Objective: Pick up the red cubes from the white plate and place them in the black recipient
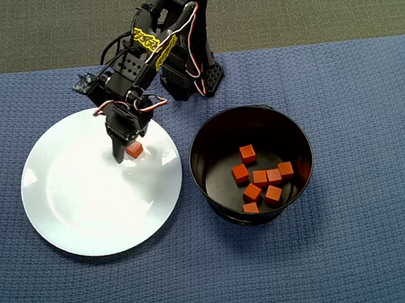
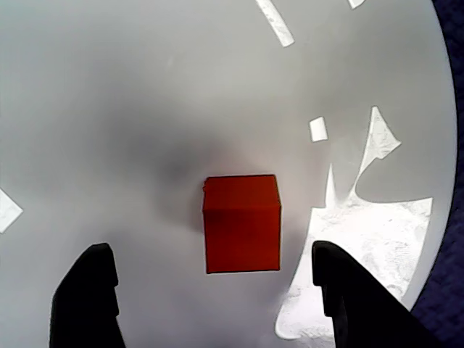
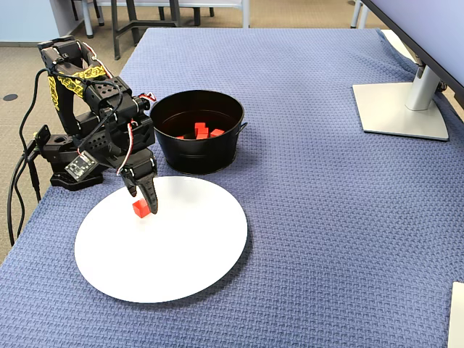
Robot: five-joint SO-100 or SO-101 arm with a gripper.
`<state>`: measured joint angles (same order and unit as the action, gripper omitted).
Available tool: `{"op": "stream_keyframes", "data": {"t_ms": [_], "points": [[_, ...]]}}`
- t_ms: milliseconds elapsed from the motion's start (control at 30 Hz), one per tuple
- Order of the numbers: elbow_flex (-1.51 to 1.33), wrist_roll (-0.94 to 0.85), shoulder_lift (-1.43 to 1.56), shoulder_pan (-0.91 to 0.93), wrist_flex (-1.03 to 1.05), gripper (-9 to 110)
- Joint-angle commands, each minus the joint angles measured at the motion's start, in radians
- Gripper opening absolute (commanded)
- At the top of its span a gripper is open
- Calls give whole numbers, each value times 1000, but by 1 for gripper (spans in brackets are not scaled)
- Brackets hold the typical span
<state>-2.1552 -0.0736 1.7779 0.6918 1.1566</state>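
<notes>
One red cube [image 1: 135, 150] lies on the white plate [image 1: 82, 204] near its upper right rim. My gripper [image 1: 129, 148] hangs low over it, open, one finger on each side. In the wrist view the cube [image 2: 241, 223] sits on the plate [image 2: 109, 109] between and just ahead of the two black fingertips [image 2: 87, 297], and the gripper [image 2: 210, 254] touches nothing. The fixed view shows the same cube [image 3: 141, 209], gripper [image 3: 143, 199] and plate [image 3: 174, 254]. The black recipient [image 1: 272, 116] stands right of the plate and holds several red cubes [image 1: 259, 178]; it also shows in the fixed view [image 3: 196, 156].
The arm's base [image 1: 190, 71] stands behind the plate and container on a blue woven cloth [image 1: 363, 235]. A monitor foot [image 3: 402, 109] stands far to the right in the fixed view. Cables [image 3: 18, 188] hang off the table's left edge.
</notes>
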Motion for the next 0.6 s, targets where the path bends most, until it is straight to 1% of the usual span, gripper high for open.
{"op": "stream_keyframes", "data": {"t_ms": [0, 100, 200, 567], "points": [[-8, -60, 32, -26, -20, 27], [-18, -94, 26, -25, -23, 26], [-31, -166, 15, -15, -37, 24], [-12, -229, -34, 52, -63, 20]]}}
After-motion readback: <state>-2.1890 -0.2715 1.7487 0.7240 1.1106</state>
